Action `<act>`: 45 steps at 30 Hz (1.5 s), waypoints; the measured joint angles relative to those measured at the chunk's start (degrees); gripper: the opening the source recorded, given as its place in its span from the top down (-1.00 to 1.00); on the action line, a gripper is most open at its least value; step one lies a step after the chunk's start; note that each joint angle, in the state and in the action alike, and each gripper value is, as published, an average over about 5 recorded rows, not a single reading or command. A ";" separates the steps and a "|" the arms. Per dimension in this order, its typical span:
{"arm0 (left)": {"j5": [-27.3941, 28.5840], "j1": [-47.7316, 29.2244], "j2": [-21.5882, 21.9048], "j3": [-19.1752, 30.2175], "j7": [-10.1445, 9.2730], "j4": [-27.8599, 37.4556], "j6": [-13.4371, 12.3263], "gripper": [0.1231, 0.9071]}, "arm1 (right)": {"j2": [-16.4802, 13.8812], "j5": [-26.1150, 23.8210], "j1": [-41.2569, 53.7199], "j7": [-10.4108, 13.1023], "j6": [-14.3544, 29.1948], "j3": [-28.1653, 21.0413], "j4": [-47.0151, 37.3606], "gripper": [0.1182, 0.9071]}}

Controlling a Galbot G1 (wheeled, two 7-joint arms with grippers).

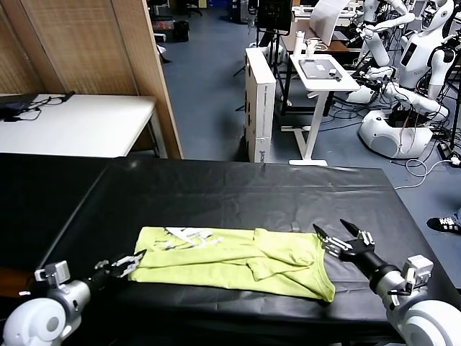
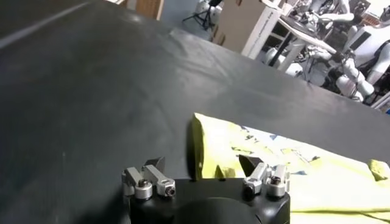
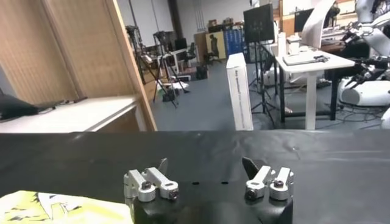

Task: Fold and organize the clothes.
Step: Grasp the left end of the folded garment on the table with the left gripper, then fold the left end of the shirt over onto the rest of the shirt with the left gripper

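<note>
The clothes, one lime yellow-green T-shirt [image 1: 238,263], lie partly folded in a long strip near the front of the black table [image 1: 238,187]. A white printed patch shows at its back left. My left gripper [image 1: 131,264] is open at the shirt's left edge. In the left wrist view the shirt [image 2: 292,173] has its edge between the open jaws of the left gripper [image 2: 201,165]. My right gripper [image 1: 343,236] is open just off the shirt's right end, with nothing between its fingers. The right wrist view shows the right gripper [image 3: 206,167] over bare black cloth and a shirt corner [image 3: 61,208] to one side.
Behind the black table stand a white table [image 1: 79,122] and a wooden panel [image 1: 144,79] at the back left. A tall cardboard box [image 1: 259,101], a white stand desk [image 1: 324,72] and other robots [image 1: 403,94] are on the blue floor beyond.
</note>
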 joint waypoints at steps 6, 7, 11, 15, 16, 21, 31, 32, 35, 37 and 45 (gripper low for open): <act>-0.21 0.39 -0.40 0.76 0.38 -0.53 0.30 -1.00 | 0.16 -0.25 0.56 0.14 -0.10 -0.72 -0.02 -1.00; -0.29 0.38 -0.49 0.86 0.42 -0.59 0.37 -1.00 | 0.19 -0.32 0.59 0.14 -0.11 -0.86 -0.02 -1.00; -0.86 0.10 -0.87 1.22 0.44 -0.72 0.81 -1.00 | 0.28 -0.56 0.61 0.14 -0.13 -1.27 -0.01 -1.00; -1.84 -0.03 -1.19 1.52 0.25 -0.78 1.30 -0.91 | 0.31 -0.65 0.63 0.14 -0.12 -1.45 0.04 -1.00; -2.08 -0.04 -1.26 1.56 0.18 -0.74 1.41 -0.86 | 0.34 -0.68 0.63 0.15 -0.12 -1.50 0.05 -1.00; -4.59 -0.06 -1.43 1.54 -0.51 -0.42 2.20 -0.49 | 0.73 -1.33 0.67 0.16 -0.01 -2.05 0.05 -1.00; -5.97 0.11 -2.00 1.46 -2.23 -1.13 2.82 0.86 | 1.64 -2.71 0.61 0.08 0.39 -2.96 -0.02 -1.00; -5.26 0.15 -2.08 1.32 -2.75 -1.41 2.47 0.88 | 1.77 -2.85 0.56 0.06 0.46 -3.01 -0.06 -1.00; -1.76 0.35 -2.08 0.46 -4.02 -2.57 1.02 0.85 | 2.21 -3.18 0.60 0.03 0.66 -3.21 -0.35 -1.00; 1.53 0.63 -1.80 -0.43 -4.30 -3.57 -0.04 0.86 | 2.45 -3.40 0.81 0.02 0.80 -3.48 -0.67 -1.00; 11.69 3.41 0.82 -5.63 -4.08 -7.50 -3.47 0.86 | 2.92 -4.58 1.63 -0.13 1.95 -4.68 -1.40 -1.00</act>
